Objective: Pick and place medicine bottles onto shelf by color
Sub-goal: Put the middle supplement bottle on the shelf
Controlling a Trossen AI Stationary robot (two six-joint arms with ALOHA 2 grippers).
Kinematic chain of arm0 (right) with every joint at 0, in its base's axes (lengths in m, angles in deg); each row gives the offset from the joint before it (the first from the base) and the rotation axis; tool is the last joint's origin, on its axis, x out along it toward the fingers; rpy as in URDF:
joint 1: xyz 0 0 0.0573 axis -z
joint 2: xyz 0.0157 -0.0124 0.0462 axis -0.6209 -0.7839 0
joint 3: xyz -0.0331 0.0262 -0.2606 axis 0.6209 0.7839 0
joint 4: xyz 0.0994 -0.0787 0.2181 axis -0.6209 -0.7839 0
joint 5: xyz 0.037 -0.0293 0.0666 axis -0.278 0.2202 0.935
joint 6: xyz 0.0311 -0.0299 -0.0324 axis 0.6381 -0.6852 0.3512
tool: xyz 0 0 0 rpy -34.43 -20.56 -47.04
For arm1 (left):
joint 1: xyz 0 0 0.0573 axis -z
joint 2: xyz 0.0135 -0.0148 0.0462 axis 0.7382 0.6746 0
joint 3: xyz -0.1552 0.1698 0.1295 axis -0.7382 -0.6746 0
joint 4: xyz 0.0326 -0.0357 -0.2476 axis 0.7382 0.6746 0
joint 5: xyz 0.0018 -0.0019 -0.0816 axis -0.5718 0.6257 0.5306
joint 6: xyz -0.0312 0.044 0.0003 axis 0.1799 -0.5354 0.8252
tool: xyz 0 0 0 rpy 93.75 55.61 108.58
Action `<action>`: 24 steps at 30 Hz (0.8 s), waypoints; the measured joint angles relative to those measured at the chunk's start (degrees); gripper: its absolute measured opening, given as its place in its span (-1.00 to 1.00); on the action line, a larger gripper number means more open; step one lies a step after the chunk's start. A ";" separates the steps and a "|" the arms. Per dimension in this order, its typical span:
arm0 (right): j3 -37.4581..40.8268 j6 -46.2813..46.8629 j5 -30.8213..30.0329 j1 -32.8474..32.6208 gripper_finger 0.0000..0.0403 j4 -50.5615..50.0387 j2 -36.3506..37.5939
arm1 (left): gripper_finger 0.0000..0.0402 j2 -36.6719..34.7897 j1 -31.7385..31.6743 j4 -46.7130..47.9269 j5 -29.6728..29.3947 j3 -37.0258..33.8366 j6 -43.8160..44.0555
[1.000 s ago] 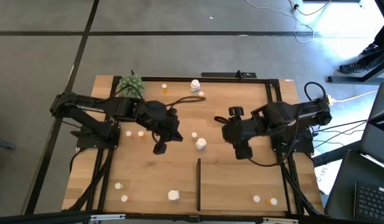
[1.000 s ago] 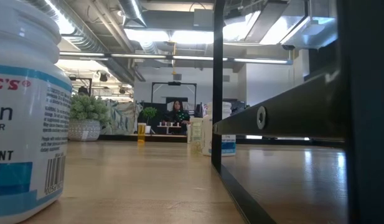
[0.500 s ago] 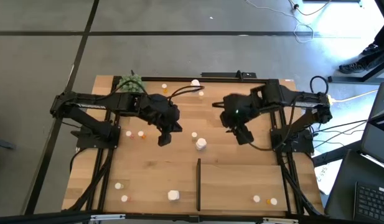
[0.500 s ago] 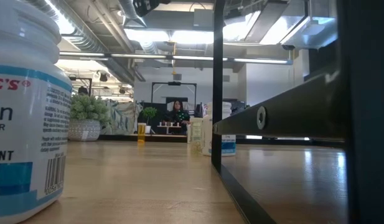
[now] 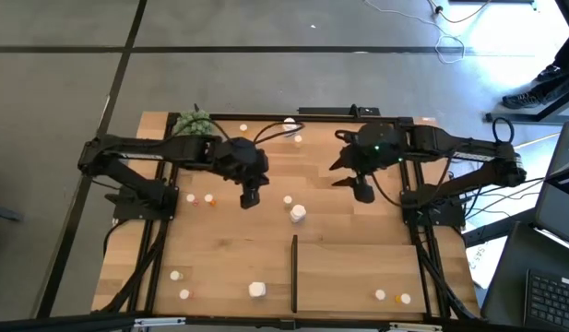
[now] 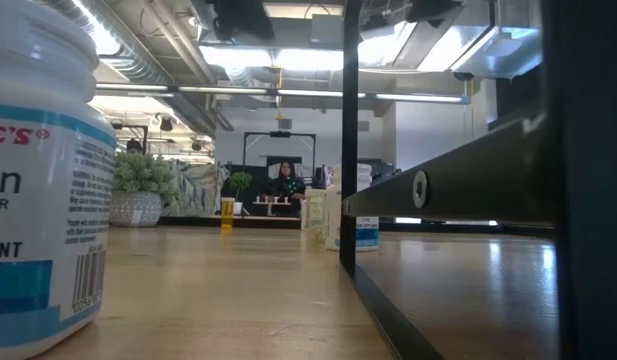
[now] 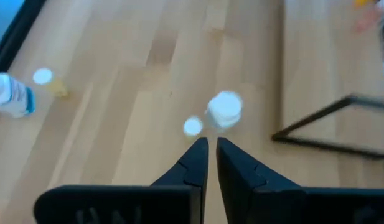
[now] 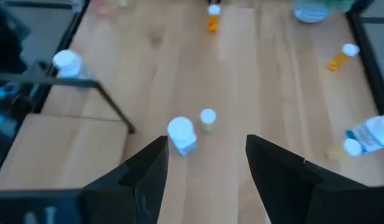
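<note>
Medicine bottles stand scattered on the wooden table. A chunky white bottle (image 5: 297,214) and a small white-capped one (image 5: 287,198) stand mid-table; both show in the left wrist view (image 7: 224,109) (image 7: 192,126) and the right wrist view (image 8: 181,134) (image 8: 208,118). My left gripper (image 5: 250,196) hangs shut above the table, left of these two, with nothing in it (image 7: 210,149). My right gripper (image 5: 362,192) hangs open to their right, its fingers spread over bare wood (image 8: 204,155). The shelf (image 5: 358,277) lies flat at the near right, its black strip (image 5: 294,272) on its left side.
More bottles stand near the far edge (image 5: 290,122) (image 5: 243,129), at the left (image 5: 190,197) (image 5: 208,197), along the near edge (image 5: 256,290) (image 5: 175,275) and on the shelf (image 5: 381,295) (image 5: 404,298). A green plant ball (image 5: 194,123) sits far left. A person (image 6: 286,180) sits far behind the table.
My right gripper has swung toward the table's far edge, and it has turned. My left gripper has gone a little toward the far edge and the right. The bottles have stayed where they were.
</note>
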 joint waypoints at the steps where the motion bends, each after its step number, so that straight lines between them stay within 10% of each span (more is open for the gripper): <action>1: 0.27 0.37 -0.85 0.02 0.08 0.34 -0.01 | -0.86 0.97 -0.37 -0.46 -0.02 0.09 -0.32; 24: 8.21 -1.40 -6.77 3.67 0.08 7.02 -4.46 | -0.86 7.30 -4.93 0.38 0.07 0.07 -3.78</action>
